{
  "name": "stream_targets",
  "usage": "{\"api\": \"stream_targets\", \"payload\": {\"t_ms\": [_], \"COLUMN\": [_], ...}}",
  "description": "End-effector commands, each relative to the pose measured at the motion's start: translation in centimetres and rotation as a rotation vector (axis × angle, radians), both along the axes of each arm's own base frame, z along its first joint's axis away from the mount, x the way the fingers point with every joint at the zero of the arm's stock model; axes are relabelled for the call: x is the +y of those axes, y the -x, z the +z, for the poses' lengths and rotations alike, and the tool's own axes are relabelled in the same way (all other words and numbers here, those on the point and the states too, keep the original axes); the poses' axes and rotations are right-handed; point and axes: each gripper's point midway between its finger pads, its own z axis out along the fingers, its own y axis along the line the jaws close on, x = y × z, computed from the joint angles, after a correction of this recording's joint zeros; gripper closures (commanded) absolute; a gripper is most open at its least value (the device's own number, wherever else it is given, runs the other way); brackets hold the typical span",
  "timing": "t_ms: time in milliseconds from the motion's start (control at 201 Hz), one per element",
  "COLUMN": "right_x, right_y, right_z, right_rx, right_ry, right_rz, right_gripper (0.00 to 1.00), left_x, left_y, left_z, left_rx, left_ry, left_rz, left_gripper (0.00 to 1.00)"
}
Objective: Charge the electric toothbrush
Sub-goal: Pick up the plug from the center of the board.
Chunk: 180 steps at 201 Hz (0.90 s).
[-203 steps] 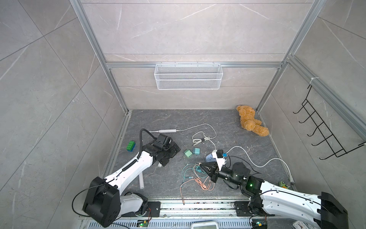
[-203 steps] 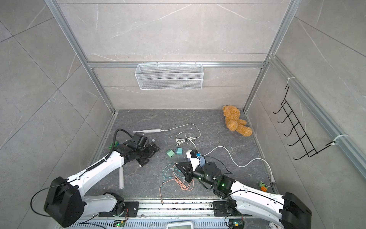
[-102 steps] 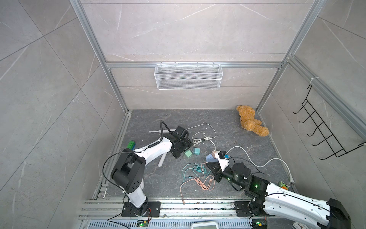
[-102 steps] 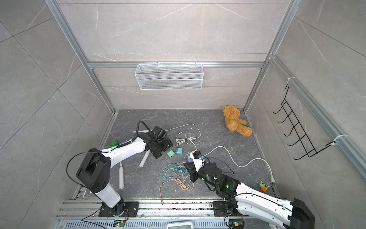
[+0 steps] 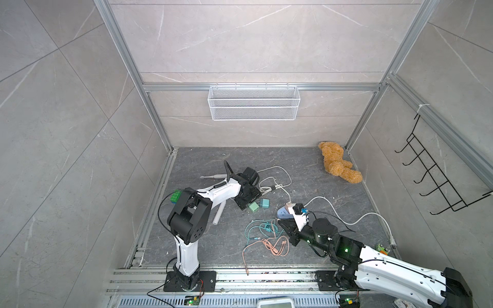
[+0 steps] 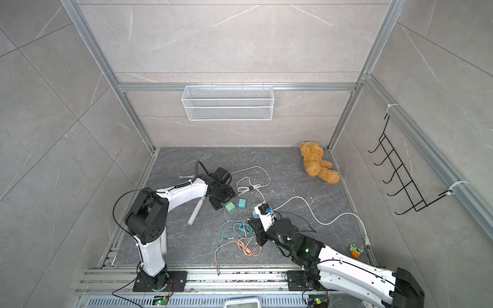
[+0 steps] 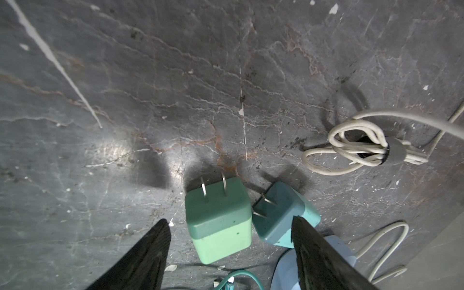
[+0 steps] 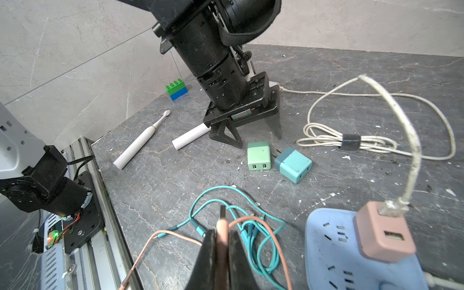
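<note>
Floor slab (image 7: 226,75) of dark stone, matt, veined and scuffed, green adapter (image 7: 218,221) in matt plastic with bare metal prongs, toothbrush (image 8: 138,143) in smooth white plastic, salmon cable (image 8: 222,233) rubbery-sheathed, power strip (image 8: 331,251) in smooth pale-blue plastic, teddy bear (image 5: 336,165) in fuzzy plush, basket (image 5: 253,112) of white-coated wire mesh.

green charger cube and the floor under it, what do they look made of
Green charger cube: likely moulded plastic, matte with a soft sheen, rounded edges; its two prongs look like bare metal, thin and glinting. Floor: dark stone or stone-look tile, going by pale veins and scuffs; which, I cannot tell.
</note>
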Motion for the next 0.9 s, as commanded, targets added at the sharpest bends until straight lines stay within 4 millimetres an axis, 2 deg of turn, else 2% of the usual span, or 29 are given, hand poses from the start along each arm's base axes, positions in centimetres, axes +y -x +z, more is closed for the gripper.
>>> {"api": "stream_targets", "payload": {"t_ms": [0,149,523,598,891], "right_x": [0.4,0.6,0.9,0.9,1.2], "right_y": [0.1,0.2,0.3,0.3,0.2], "right_z": [1.7,1.8,1.6,1.5,1.2], "right_rx": [-0.029,-0.024,-0.009,-0.008,0.000], "right_ry": [-0.026,-0.028,-0.016,-0.012,0.000], "right_rz": [0.027,0.037,0.051,0.048,0.050], "right_gripper": [1.00,1.00,1.00,1.00,1.00], "left_x": [0.2,0.4,0.2,0.1,-0.4], "left_y": [0.8,1.2,2.0,2.1,2.8], "left_z": [-0.6,-1.2,-2.5,-2.5,-3.0], "left_rx": [0.052,0.075,0.118,0.117,0.136], "left_ry": [-0.038,-0.051,-0.055,-0.052,-0.037], "left_rz": [-0.026,-0.039,-0.076,-0.086,-0.104], "left_gripper": [0.27,0.33,0.38,0.43,0.45]}}
